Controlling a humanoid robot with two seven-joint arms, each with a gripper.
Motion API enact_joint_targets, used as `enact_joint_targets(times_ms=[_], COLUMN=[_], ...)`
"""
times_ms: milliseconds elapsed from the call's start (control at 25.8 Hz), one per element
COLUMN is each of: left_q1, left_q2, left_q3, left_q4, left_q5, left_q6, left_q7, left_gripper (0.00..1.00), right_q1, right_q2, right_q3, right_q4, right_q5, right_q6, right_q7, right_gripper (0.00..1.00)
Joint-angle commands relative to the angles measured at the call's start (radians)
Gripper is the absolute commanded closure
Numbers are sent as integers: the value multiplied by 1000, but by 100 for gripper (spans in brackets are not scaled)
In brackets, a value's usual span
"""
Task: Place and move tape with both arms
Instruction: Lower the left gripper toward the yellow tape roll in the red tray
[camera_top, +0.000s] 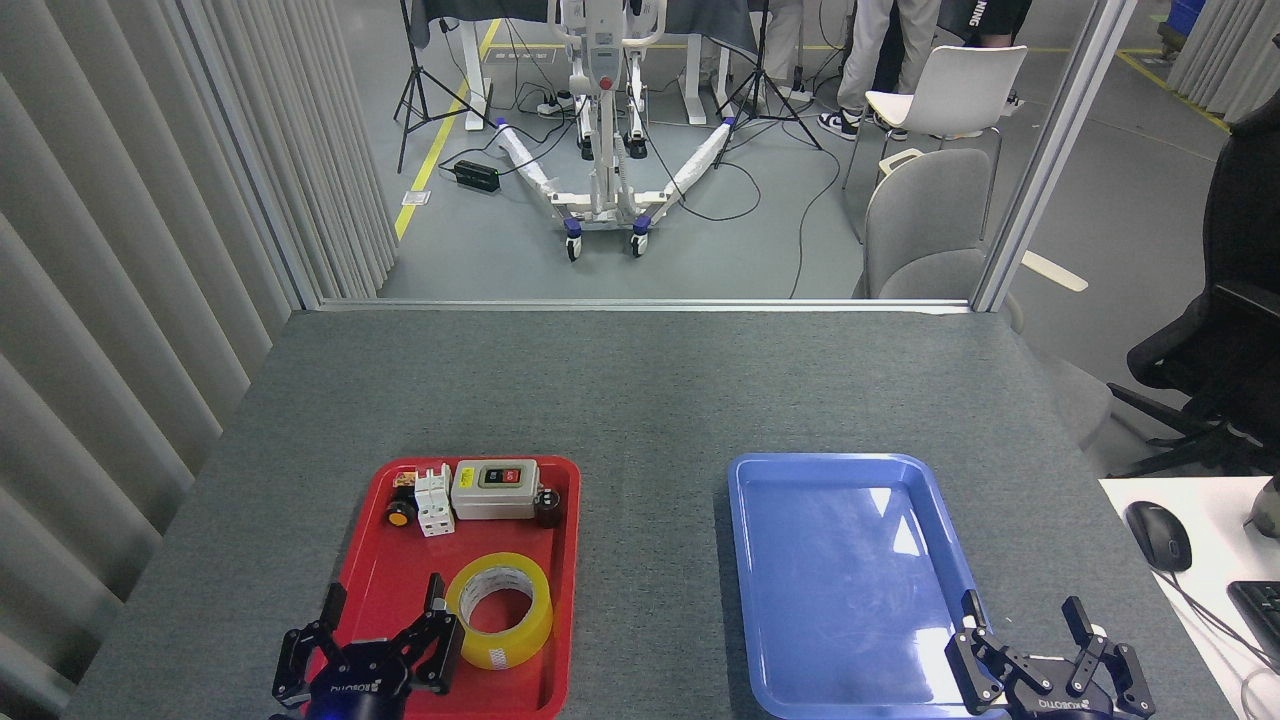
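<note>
Yellow tape (499, 609) lies flat in the red tray (380, 580) near the worktop's (640, 390) front edge, the left end effector (385, 625) spread open just beside it, and the right end effector (1030, 640) is open too.

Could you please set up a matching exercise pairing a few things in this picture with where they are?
Things:
1. tape
2. left gripper
3. right gripper
4. mouse

Places:
A. at the blue tray's near right corner
B. on the white desk
C. lying flat in the red tray
D. over the red tray, just left of the tape

Pairs: 1-C, 2-D, 3-A, 4-B
</note>
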Motion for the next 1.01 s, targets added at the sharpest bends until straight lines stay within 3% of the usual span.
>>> enact_joint_targets(times_ms=[0, 736, 968], left_q1=[1, -1, -128], left_q2=[0, -5, -32], left_q3=[-1, -46, -130], left_q4=[-2, -7, 68], left_q5=[1, 12, 32], left_q6=[0, 20, 253], left_q7=[3, 3, -17], left_gripper=[1, 1, 0], right_q1=[1, 6, 16], right_q2=[5, -1, 1], right_q3=[0, 9, 9], right_q4=[0, -5, -3], right_q5=[0, 1, 1], right_q6=[1, -1, -1], right_q7=[1, -11, -11], right_gripper=[0, 0, 0])
